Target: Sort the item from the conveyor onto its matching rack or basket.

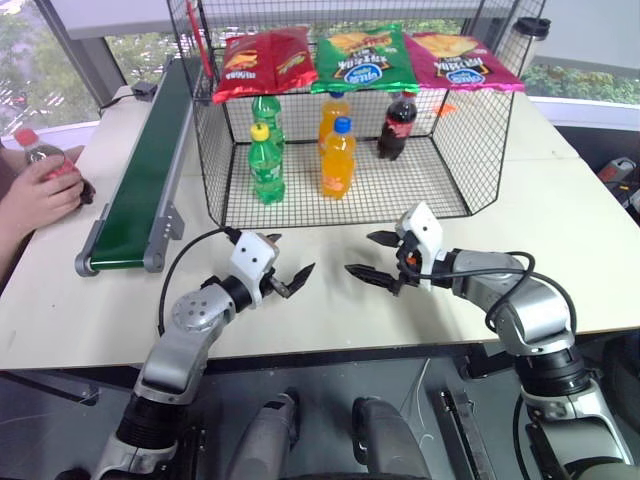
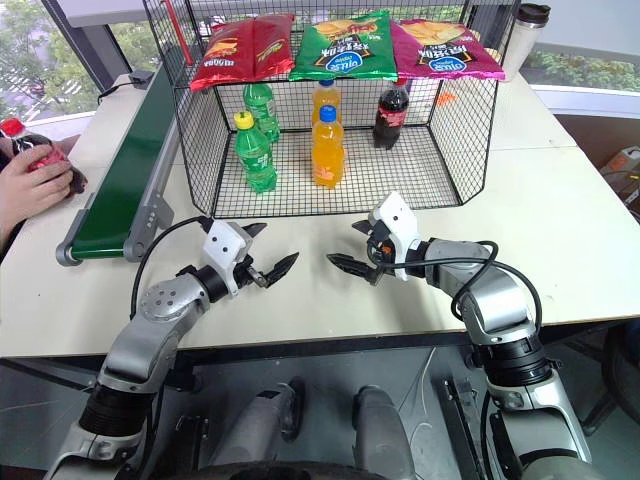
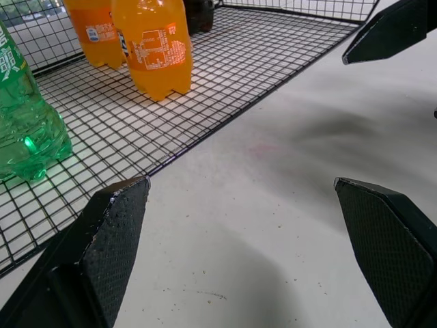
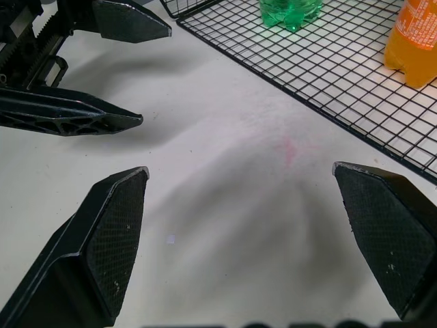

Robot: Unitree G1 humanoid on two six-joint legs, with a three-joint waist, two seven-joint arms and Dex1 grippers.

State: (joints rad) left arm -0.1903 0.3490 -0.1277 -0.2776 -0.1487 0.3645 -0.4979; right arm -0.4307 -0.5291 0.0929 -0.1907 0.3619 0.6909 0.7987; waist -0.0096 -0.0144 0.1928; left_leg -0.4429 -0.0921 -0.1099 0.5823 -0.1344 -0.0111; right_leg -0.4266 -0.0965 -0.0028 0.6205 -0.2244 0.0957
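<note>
Currently: green bottles (image 1: 265, 160) 2 | orange bottles (image 1: 337, 150) 2 | left gripper (image 1: 288, 262), right gripper (image 1: 378, 256) both agape

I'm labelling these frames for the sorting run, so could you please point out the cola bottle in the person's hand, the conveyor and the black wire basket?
cola bottle (image 1: 35, 152), left eye view, on its dark neck below the red cap.
conveyor (image 1: 150, 170), left eye view, on the middle of the green belt.
black wire basket (image 1: 400, 190), left eye view, on bare grid floor.
</note>
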